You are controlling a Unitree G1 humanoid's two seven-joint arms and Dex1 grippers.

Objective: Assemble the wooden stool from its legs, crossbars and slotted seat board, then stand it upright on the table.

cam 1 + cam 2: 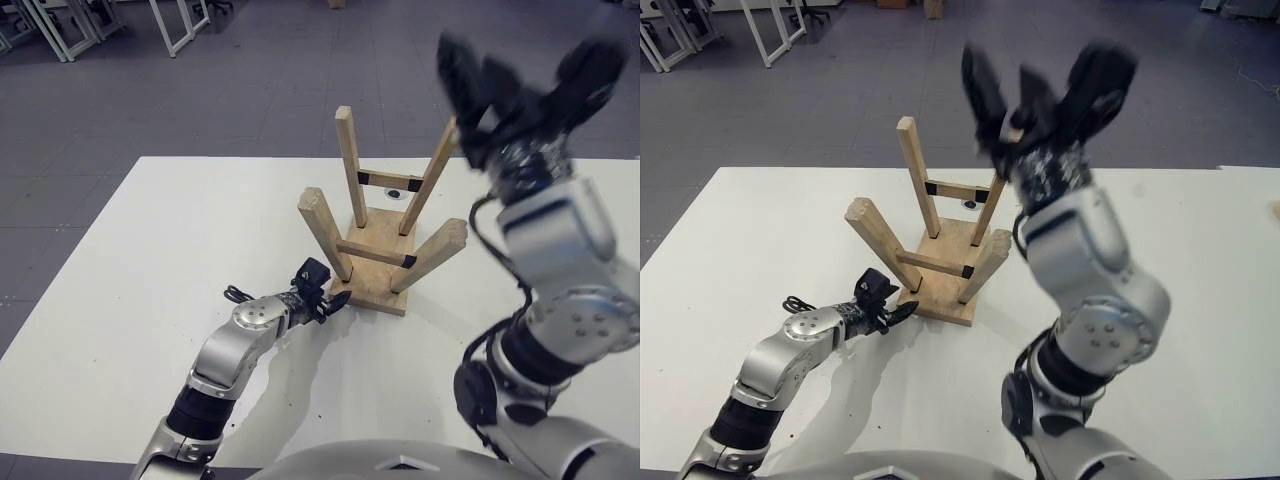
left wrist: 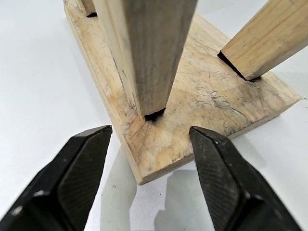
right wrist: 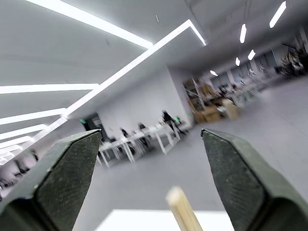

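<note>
- Your stool (image 1: 375,251) sits upside down on the white table (image 1: 130,270): seat board (image 2: 207,96) flat on the top, four legs (image 1: 325,232) pointing up, crossbars (image 1: 388,181) joining them.
- Your left gripper (image 1: 335,302) lies low on the table at the board's near left corner, fingers spread and holding nothing (the corner sits just ahead of the gap).
- Your right gripper (image 1: 1040,75) hangs high above the stool, fingers wide apart and empty, with one leg tip (image 3: 183,211) just beneath it.

Bright, even light from ceiling strips (image 3: 120,35), soft shadows on the white table (image 1: 120,300), motion blur on the raised right hand (image 1: 528,72).
</note>
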